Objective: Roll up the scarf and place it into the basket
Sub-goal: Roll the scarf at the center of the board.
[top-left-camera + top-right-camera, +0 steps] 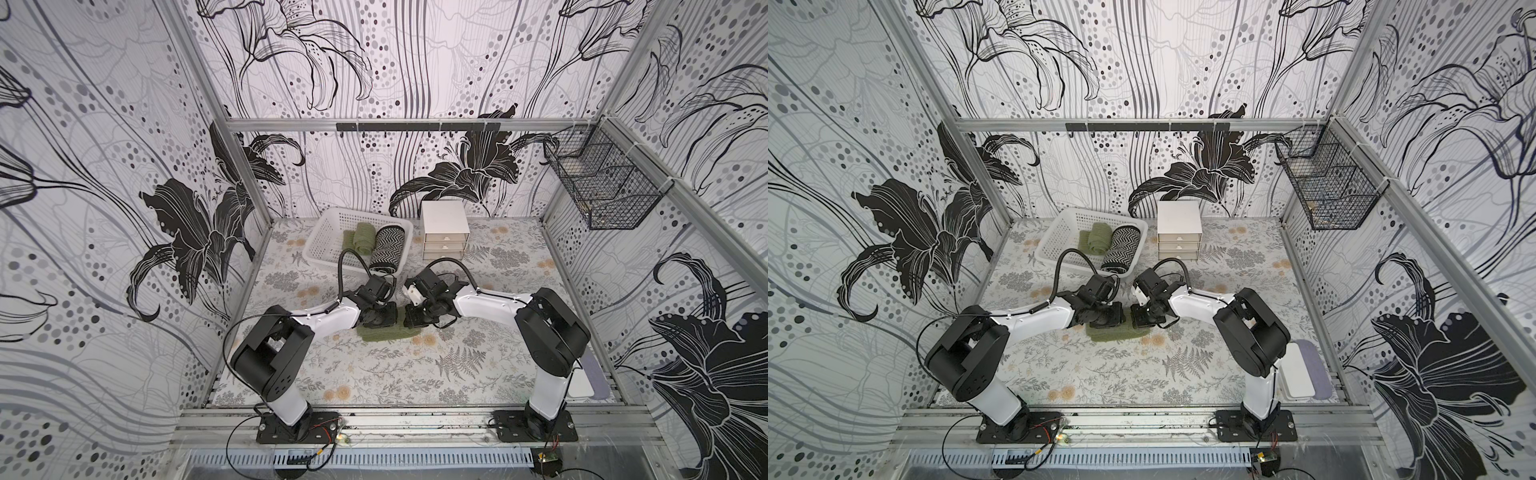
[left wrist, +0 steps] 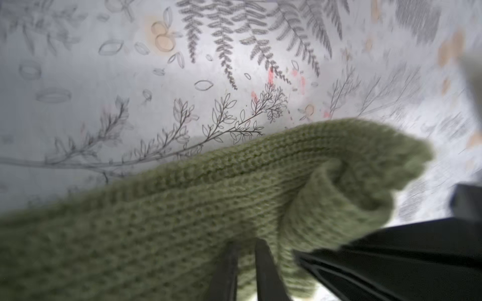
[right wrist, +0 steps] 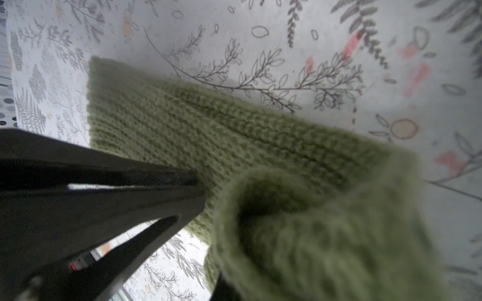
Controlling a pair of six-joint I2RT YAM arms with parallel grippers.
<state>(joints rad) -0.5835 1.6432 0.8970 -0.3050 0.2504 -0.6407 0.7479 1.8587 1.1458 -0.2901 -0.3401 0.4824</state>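
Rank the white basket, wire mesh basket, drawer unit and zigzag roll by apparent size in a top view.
1. Wire mesh basket and white basket: about alike; the mesh one hangs higher, nearer the camera, so unranked.
2. Drawer unit.
3. Zigzag roll.

Left tool (image 2: 243, 271) parted, right tool (image 1: 414, 322) clamped

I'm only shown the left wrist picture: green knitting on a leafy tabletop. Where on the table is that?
Observer: The green scarf lies in the middle of the table, on the near side of the white basket.
Operator: Is anything in that basket?
Observer: Two rolls: a green roll and a black-and-white zigzag roll.
Operator: What else is around?
Observer: A small white drawer unit stands just right of the basket.
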